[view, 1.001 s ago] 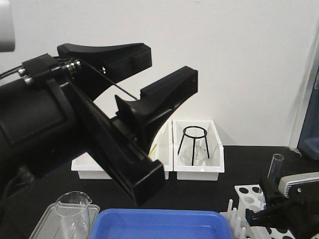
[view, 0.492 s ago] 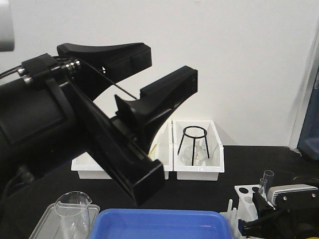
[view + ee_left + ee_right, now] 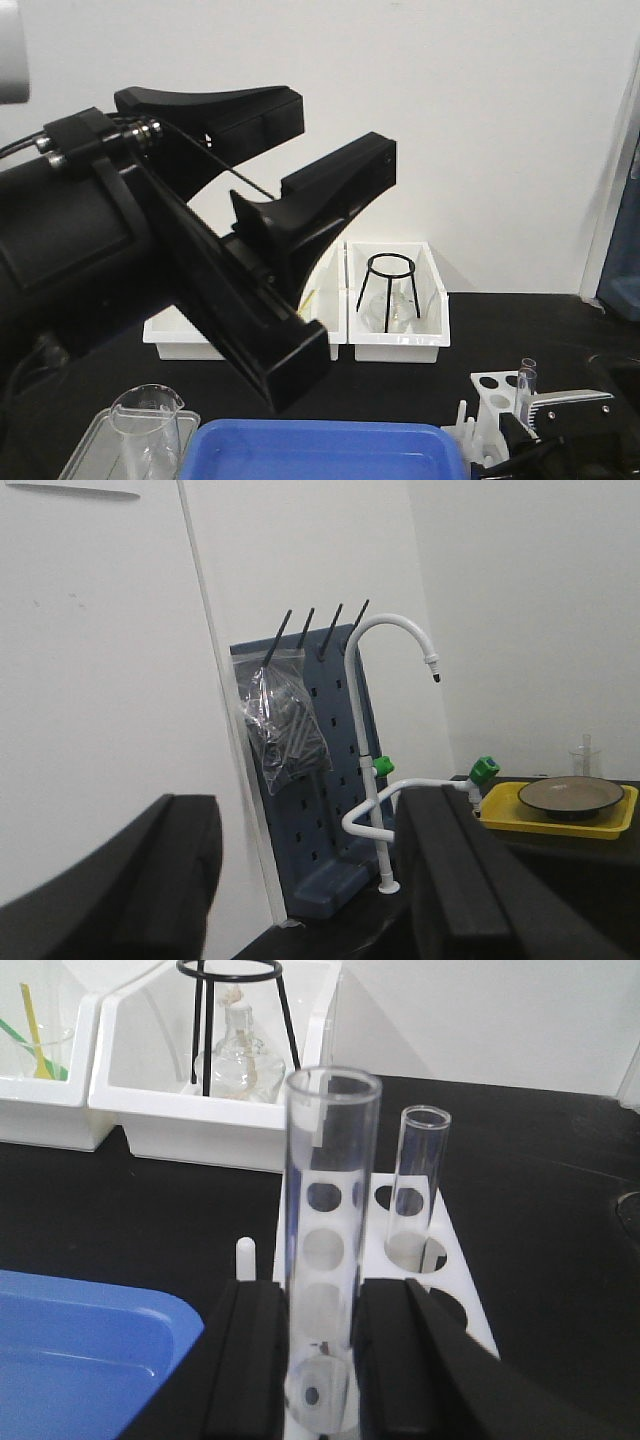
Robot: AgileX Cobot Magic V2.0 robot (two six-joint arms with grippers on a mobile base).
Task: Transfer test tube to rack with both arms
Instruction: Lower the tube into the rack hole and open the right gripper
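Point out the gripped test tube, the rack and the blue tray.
test tube (image 3: pixel 325 1220), right wrist view, glass wall above the jaws
rack (image 3: pixel 378 1243), right wrist view, white top between holes
blue tray (image 3: pixel 90 1360), right wrist view, bare blue surface

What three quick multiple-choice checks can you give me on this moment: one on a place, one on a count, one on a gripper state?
1. Where is the second tube?
A. lying flat across the rack
B. upright in a rack hole
C. leaning on the rack's pegs

2. How many glass tubes show in the right wrist view?
A. one
B. two
C. four

3. How do the jaws of the left gripper stand?
A. open, empty
B. shut on a tube
C. shut on nothing

Answers:
1 B: its foot sits in a hole and it stands straight.
2 B: the test tube held upright by the right gripper, plus the second tube.
3 A: the front view shows a wide gap between the jaws with nothing in it.
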